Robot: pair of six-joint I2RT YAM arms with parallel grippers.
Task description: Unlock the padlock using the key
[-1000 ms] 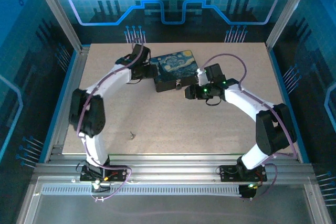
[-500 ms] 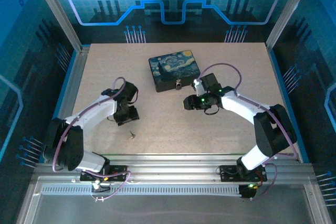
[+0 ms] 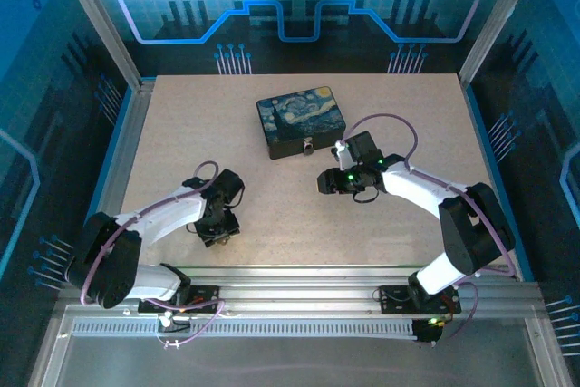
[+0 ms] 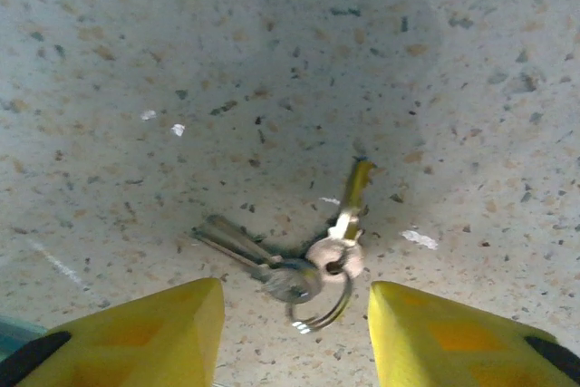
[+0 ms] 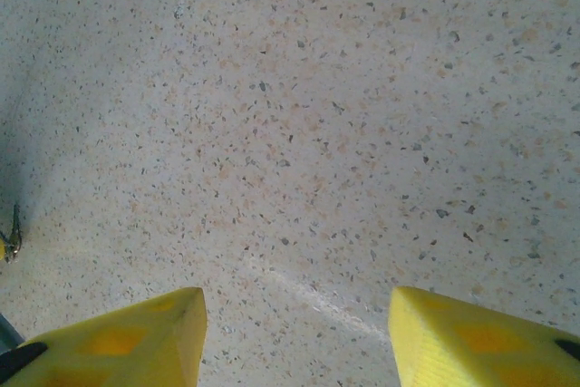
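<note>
The key [image 4: 234, 240] lies flat on the speckled table on a ring [image 4: 324, 307] with a second key [image 4: 350, 206]. My left gripper [image 4: 294, 342] hovers right over the bunch, open, with one yellow finger [image 4: 154, 333] on each side of the ring and not touching it. In the top view the left gripper [image 3: 220, 228] covers the keys. The padlock [image 3: 309, 145] is a tiny piece at the front edge of the painted box [image 3: 299, 120]. My right gripper [image 3: 326, 180] is open over bare table, just in front of and to the right of the padlock, with nothing between its fingers [image 5: 127, 342].
A small metal bit [image 5: 11, 240] shows at the left edge of the right wrist view; I cannot tell what it is. The table's near edge [image 3: 299, 267] and the metal rails lie just below the left gripper. Blue enclosure walls stand around the table.
The left arm swung from the box's left side back to the near left and came down over the keys. The right gripper drew slightly away from the box.
</note>
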